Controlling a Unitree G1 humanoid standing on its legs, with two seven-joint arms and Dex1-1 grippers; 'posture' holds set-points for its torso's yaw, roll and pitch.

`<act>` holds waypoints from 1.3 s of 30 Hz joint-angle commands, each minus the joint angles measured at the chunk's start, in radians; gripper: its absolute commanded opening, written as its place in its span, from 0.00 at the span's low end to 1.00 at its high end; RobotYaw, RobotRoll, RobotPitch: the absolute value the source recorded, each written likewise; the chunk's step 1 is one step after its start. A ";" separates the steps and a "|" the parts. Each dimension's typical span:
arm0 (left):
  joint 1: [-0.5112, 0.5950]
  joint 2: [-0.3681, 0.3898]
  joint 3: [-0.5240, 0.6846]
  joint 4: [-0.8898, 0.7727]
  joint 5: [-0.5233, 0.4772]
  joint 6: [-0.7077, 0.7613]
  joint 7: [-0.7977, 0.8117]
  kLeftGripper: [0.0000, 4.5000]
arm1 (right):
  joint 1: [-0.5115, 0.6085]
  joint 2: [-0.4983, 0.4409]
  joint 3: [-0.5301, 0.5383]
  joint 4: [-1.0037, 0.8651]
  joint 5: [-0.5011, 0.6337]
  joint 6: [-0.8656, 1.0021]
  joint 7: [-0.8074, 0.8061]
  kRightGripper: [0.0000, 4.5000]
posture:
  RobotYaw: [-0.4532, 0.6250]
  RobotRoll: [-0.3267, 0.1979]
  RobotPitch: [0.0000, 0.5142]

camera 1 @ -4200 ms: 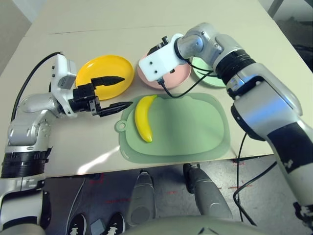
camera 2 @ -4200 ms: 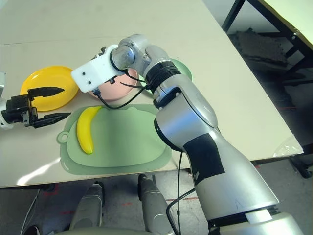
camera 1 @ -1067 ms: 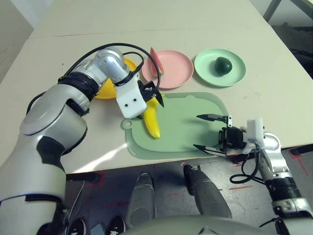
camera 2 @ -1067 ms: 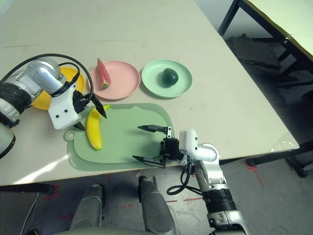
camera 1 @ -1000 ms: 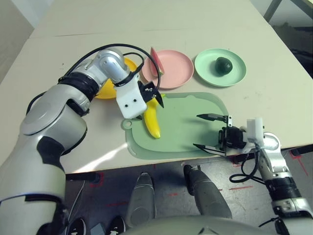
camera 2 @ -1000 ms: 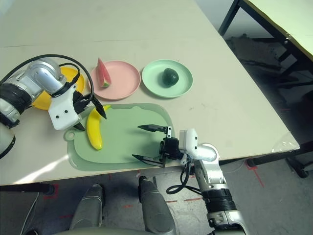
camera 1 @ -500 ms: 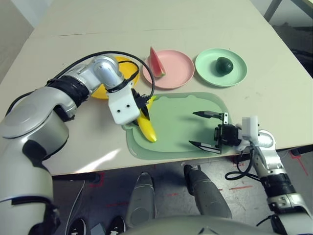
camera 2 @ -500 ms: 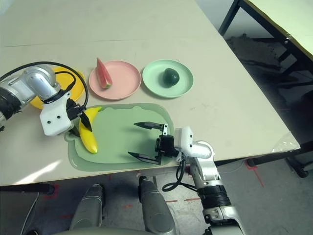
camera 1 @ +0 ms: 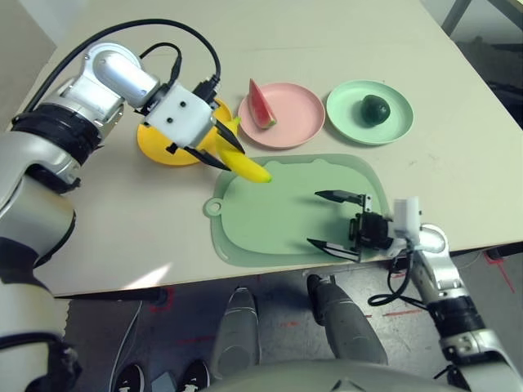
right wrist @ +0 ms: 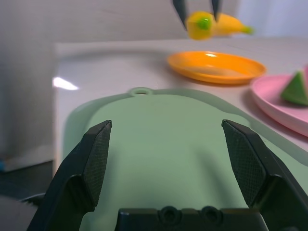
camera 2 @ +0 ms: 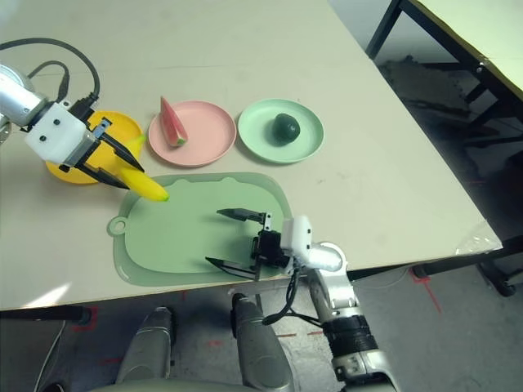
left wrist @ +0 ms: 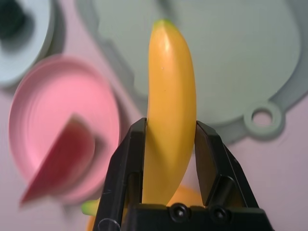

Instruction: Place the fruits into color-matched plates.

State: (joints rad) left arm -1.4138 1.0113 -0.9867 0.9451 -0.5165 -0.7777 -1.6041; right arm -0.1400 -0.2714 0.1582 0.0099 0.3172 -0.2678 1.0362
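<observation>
We have lifted the banana [camera 1: 242, 166] off the mat [camera 1: 278, 229], left pincer [camera 1: 214, 153] clamped on it; right pincer [camera 1: 333, 222] stays apart; three plates, three fruits

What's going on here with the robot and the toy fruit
The robot is sorting fruit onto matching plates. Its left gripper is shut on the banana, holding it in the air between the mat and the yellow plate. The watermelon sits on the pink plate and the avocado on the green plate. The right gripper hangs open and empty over the mat.
</observation>
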 commanded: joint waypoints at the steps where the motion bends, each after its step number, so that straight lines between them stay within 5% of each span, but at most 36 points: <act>1: 0.009 0.017 0.093 0.139 0.157 -0.051 -0.010 0.33 | 0.036 0.011 0.026 -0.087 -0.069 0.108 -0.137 1.00 | 0.32 0.62 0.48; 10: 0.020 -0.032 0.345 0.305 0.458 -0.040 0.112 0.33 | 0.047 0.034 0.050 -0.156 -0.133 0.217 -0.304 1.00 | 0.30 0.62 0.48; 22: 0.109 -0.135 0.436 0.368 0.778 -0.013 0.443 0.33 | 0.046 0.012 0.055 -0.145 -0.128 0.199 -0.301 1.00 | 0.26 0.62 0.46; 39: 0.169 -0.127 0.517 0.385 0.936 0.013 0.552 0.33 | 0.025 0.031 0.080 -0.122 -0.138 0.194 -0.326 1.00 | 0.27 0.62 0.47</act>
State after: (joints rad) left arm -1.2627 0.8708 -0.4831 1.3168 0.4026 -0.7676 -1.0569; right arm -0.1202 -0.2393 0.2232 -0.1164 0.1862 -0.0674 0.7086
